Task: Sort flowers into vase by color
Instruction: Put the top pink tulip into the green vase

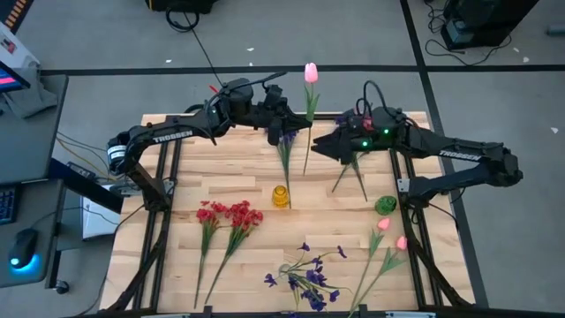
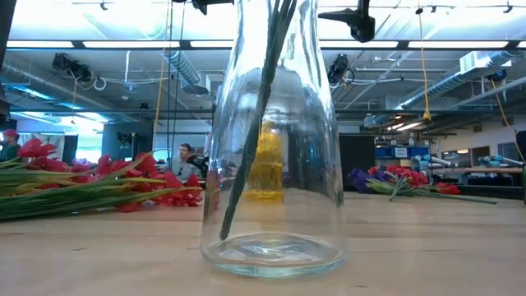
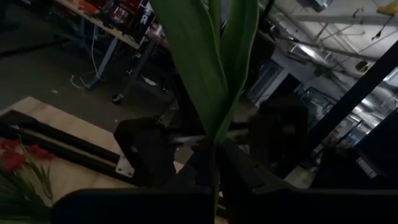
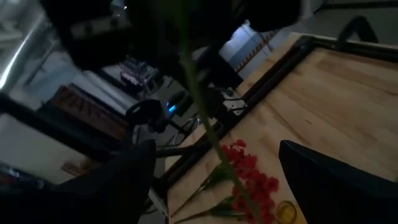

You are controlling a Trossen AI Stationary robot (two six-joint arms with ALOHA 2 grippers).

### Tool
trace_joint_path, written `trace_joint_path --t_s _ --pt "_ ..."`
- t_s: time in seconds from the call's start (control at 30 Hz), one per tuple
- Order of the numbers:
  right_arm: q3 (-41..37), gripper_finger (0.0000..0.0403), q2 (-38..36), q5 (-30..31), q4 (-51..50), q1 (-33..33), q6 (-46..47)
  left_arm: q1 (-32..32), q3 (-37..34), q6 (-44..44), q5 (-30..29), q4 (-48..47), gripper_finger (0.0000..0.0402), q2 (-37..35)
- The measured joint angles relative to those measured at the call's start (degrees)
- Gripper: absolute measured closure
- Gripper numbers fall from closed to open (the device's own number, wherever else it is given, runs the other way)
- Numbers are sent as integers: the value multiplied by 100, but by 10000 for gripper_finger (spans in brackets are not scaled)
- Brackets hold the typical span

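Note:
My left gripper (image 1: 297,124) is held level over the table's far middle, shut on a pink tulip (image 1: 311,72) whose green stem (image 1: 306,150) runs down toward the table. My right gripper (image 1: 320,146) is open just to the right of that stem. In the right wrist view the thin stem (image 4: 208,130) crosses between its fingers without touching them. Red flowers (image 1: 228,216) lie on the table's near left and two pink tulips (image 1: 388,231) on its near right. Purple flowers (image 1: 305,274) stand in a clear vase (image 2: 273,164) at the near edge. My left gripper pinches the tulip's stem where its two broad leaves (image 3: 214,134) spring up, between the two fingers. The fingers come at it level, from the table's left, and lie across the stem. The tulip stands roughly upright with its bloom up, held above the table.
A small yellow vase (image 1: 281,196) stands mid-table and a green one (image 1: 385,205) stands to its right. A stem with a purple tip (image 1: 286,155) shows beside the held tulip. Two more green stems (image 1: 350,177) show under my right arm. Black frame rails (image 1: 168,185) run along both sides.

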Motion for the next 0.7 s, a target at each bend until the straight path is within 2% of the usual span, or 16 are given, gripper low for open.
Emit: trace_joint_path --t_s 0.17,0.5,0.7 --pt "0 92 62 304 105 128 -335 0 0 -427 0 -1 389 1" --pt "0 203 75 328 514 126 -492 -102 -2 -1074 -45 -86 389 93" --pt "0 234 98 311 534 124 -512 -366 -2 -1150 29 3 389 356"
